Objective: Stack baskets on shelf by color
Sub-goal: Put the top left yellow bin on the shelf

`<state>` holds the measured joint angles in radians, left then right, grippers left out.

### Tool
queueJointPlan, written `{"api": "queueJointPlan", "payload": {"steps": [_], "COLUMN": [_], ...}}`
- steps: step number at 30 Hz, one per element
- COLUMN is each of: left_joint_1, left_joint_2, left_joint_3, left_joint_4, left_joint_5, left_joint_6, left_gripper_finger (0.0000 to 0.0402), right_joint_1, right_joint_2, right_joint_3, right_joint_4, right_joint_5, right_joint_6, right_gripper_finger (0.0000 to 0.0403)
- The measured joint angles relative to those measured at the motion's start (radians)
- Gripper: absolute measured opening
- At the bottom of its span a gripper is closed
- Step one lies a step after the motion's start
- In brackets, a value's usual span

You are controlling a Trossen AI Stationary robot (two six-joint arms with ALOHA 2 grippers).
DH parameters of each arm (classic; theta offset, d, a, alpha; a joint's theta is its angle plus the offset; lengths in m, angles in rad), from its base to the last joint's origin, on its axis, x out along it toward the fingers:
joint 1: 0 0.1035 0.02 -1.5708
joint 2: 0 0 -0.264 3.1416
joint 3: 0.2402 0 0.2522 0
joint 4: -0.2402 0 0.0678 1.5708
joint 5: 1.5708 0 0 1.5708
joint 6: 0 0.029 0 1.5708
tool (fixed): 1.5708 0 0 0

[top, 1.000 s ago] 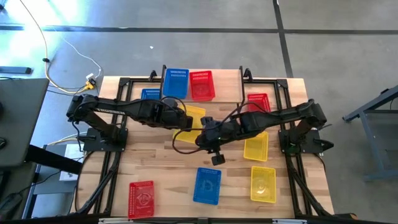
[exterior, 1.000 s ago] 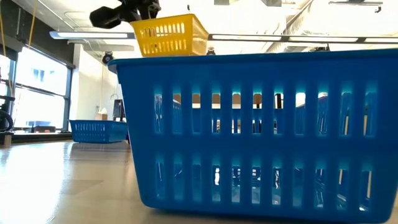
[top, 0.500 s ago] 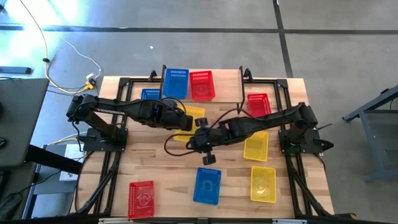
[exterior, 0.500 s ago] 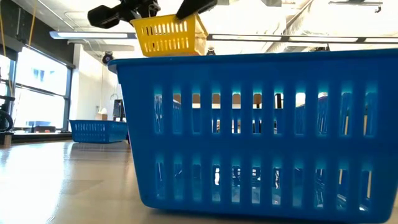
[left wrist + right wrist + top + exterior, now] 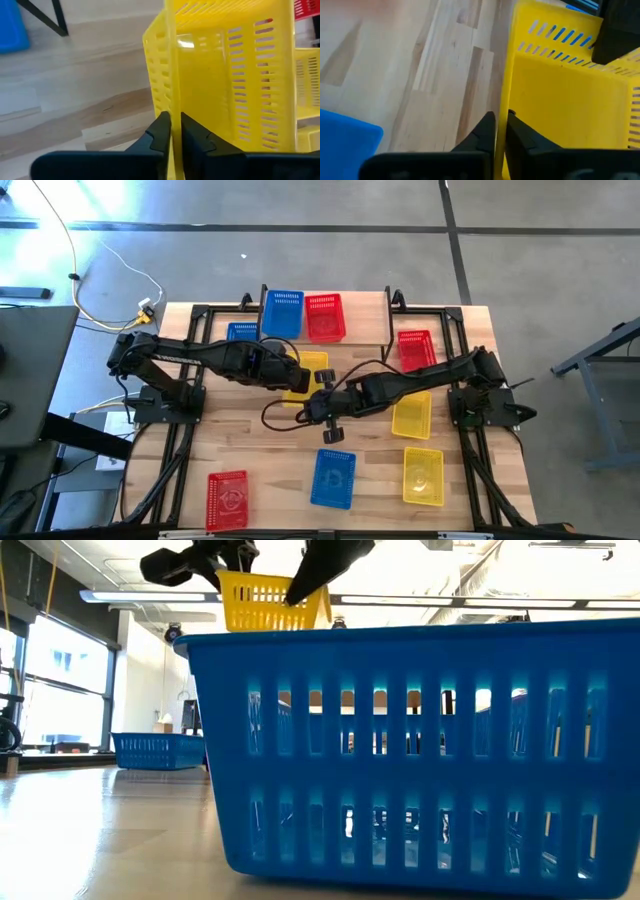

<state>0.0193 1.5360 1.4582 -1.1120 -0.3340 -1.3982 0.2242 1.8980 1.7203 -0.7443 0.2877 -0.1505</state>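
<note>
Both pairs of fingers are clamped on one yellow basket [image 5: 310,370] lifted above the middle of the table: the left gripper [image 5: 172,131] pinches one thin wall of it, and the right gripper [image 5: 500,129] pinches the adjoining front wall, so the basket hangs between the two arms, looking like a handover in progress. In the low view the same basket shows up high behind the near blue basket [image 5: 410,750], with dark fingers on either side of it. Starting nearest the front edge of the table in the high view, a red basket [image 5: 228,500], the blue basket [image 5: 333,478] and a yellow basket [image 5: 423,476] lie apart from one another, untouched. Further in, another yellow basket [image 5: 411,415] sits under the right arm, and a red basket [image 5: 415,346] lies beyond it near the right side. A blue basket [image 5: 242,332] rests behind the left arm. At the far edge stands the shelf [image 5: 365,310], with one blue basket [image 5: 283,313] and one red basket [image 5: 325,317] side by side on it and bare board beside them. Judging by this, the task is at an early stage: each colour has at most one on the shelf, yellow has none, and six baskets wait on the table besides the one held.
</note>
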Motion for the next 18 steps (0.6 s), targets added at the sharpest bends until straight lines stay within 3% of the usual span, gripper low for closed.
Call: {"api": "queueJointPlan", "payload": {"steps": [18], "left_joint_1": [0.032], "left_joint_2": [0.000], "left_joint_3": [0.000], "left_joint_4": [0.010], "left_joint_5": [0.016], "left_joint_6": [0.196], "left_gripper_finger": [0.0125], "right_joint_1": [-0.001], "right_joint_2": [-0.002], "right_joint_3": [-0.001], "right_joint_4": [-0.165], "right_joint_5": [-0.053], "right_joint_6": [0.012], "right_gripper_finger": [0.0000]}}
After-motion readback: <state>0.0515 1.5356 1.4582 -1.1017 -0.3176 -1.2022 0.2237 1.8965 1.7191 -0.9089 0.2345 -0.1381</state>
